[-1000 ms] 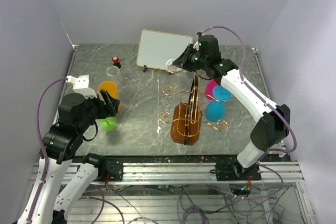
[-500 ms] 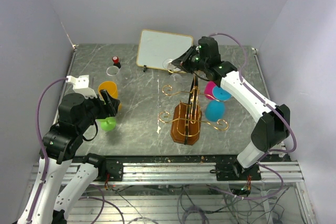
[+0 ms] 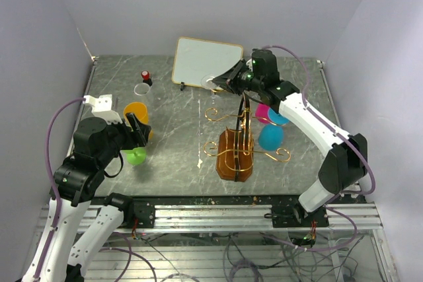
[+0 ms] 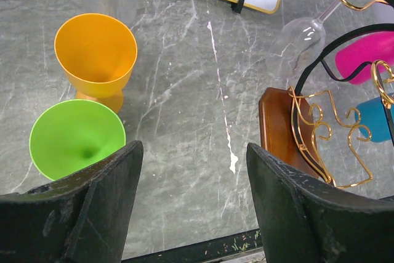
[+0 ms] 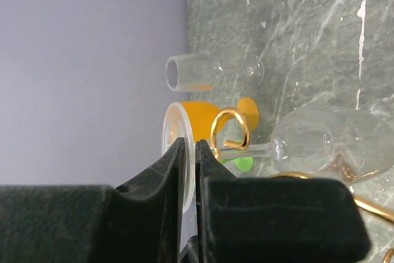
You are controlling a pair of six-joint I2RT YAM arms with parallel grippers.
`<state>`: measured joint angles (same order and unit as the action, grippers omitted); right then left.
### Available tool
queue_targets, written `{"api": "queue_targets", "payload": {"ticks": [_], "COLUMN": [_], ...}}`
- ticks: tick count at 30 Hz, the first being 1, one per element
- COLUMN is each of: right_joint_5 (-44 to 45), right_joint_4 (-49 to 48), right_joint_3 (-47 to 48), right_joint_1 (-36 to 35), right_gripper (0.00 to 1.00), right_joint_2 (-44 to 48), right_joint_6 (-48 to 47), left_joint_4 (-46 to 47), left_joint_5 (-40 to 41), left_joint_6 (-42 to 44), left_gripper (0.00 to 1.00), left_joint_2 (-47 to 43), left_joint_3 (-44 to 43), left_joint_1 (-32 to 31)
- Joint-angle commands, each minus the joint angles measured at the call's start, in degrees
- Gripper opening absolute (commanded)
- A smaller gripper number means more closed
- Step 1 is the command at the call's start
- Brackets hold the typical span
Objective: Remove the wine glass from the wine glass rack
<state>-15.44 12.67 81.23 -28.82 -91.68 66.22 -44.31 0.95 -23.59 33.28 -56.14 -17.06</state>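
Half done, by my eye: right gripper (image 5: 189, 147) pinched tight on foot of wine glass (image 5: 308, 143). Stem sits in gold scroll (image 5: 231, 129) of wine glass rack (image 3: 234, 153). Sliding it clear remains. Left gripper (image 4: 192, 152) spread, idle, well apart.

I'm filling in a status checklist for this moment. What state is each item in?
wine glass rack: upright.
wine glass: stem in rack's curl, foot pinched.
right gripper: shut on the glass's foot.
left gripper: open, empty.
orange cup: upright, empty.
green cup: upright, empty.
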Motion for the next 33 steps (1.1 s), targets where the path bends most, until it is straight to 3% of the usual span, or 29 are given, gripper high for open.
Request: {"api": "queue_targets", "payload": {"ticks": [1,11,15,23,33], "right_joint_5": [-1.8,3.0,4.3,6.6,-8.5], "right_joint_4": [-4.1,3.6,3.5,-3.3,-21.8], "right_joint_3": [-0.9,-0.5,-0.6,0.5,0.0], "right_joint_1": [0.2,0.2,3.2,5.8,5.9], "right_gripper": [0.0,0.0,0.0,0.0,0.0], "right_joint_2": [4.9,8.0,7.9,5.9,6.0], "right_joint_6": [1.7,0.5,0.0,-4.3,-16.9], "left_joint_4": [1.7,1.8,1.7,1.7,2.3], "left_joint_5": [-0.3,-0.6,-0.6,-0.6,-0.6], "left_joint_6": [-0.3,-0.3,-0.2,-0.3,-0.3], "left_gripper": [0.78,0.78,0.78,0.78,0.79], "left_joint_2": [-0.1,0.5,0.4,-0.2,-0.2], "left_joint_3": [0.4,0.4,0.4,0.4,0.7], "left_joint_1": [0.4,0.5,0.5,0.4,0.5]}}
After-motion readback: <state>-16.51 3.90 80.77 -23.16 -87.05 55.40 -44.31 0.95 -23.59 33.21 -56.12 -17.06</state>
